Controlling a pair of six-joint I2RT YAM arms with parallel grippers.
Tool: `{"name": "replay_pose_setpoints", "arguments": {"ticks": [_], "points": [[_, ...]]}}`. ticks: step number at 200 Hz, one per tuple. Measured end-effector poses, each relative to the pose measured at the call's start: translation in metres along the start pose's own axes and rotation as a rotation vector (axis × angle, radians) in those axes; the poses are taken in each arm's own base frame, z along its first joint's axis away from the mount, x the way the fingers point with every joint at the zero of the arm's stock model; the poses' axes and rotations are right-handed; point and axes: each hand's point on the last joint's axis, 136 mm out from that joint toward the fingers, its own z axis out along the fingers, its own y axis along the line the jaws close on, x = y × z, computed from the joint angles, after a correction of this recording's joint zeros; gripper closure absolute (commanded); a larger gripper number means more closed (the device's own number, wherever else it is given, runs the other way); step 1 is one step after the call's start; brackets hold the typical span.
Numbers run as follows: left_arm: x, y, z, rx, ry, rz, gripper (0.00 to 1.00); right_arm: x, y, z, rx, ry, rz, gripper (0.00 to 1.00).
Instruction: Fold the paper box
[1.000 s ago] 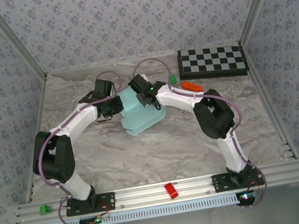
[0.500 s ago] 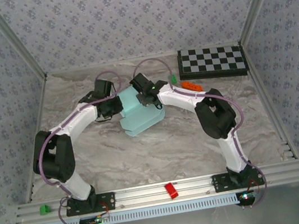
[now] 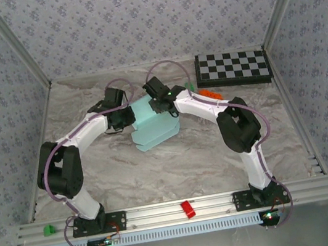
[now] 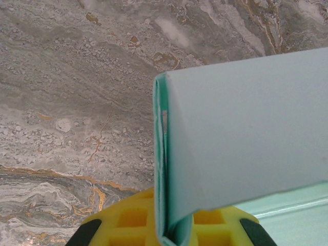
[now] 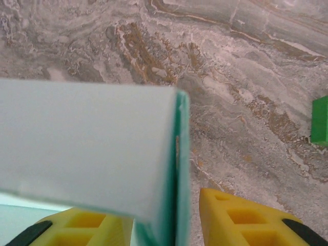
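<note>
The left gripper (image 4: 171, 228) is pinching the paper box's (image 3: 153, 131) left wall. The right gripper (image 5: 164, 220), fingers spread, is straddling the right wall. It is probably best lifting straight clear, without snagging the card.

2 white arms (image 3: 88, 130) w/ black joints (image 3: 240, 128), purple cables (image 3: 45, 174), yellow end effector fingers (image 5: 241, 221)

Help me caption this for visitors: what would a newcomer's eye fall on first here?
The pale turquoise paper box, partly folded at mid-table, stands out, with both arms curving in to meet it. The left gripper is shut on one folded edge; the right gripper straddles the opposite edge, jaws open. A black-and-white checkerboard lies at the far right.
</note>
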Motion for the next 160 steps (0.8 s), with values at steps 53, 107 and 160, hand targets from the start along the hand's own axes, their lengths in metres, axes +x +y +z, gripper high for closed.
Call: {"name": "replay_pose_setpoints", "arguments": {"ticks": [53,107,160], "points": [[0.0,0.0,0.0,0.0,0.001,0.0,1.0,-0.005,-0.008,-0.002,0.02,-0.005,0.008,0.61],[-0.002,-0.002,0.001,0.008,-0.004,0.0,1.0,-0.018,-0.015,-0.012,0.059,-0.026,0.021,0.64],[-0.002,-0.002,0.001,0.008,-0.005,-0.001,1.0,-0.019,-0.006,-0.01,0.01,-0.032,0.019,0.56]]}}
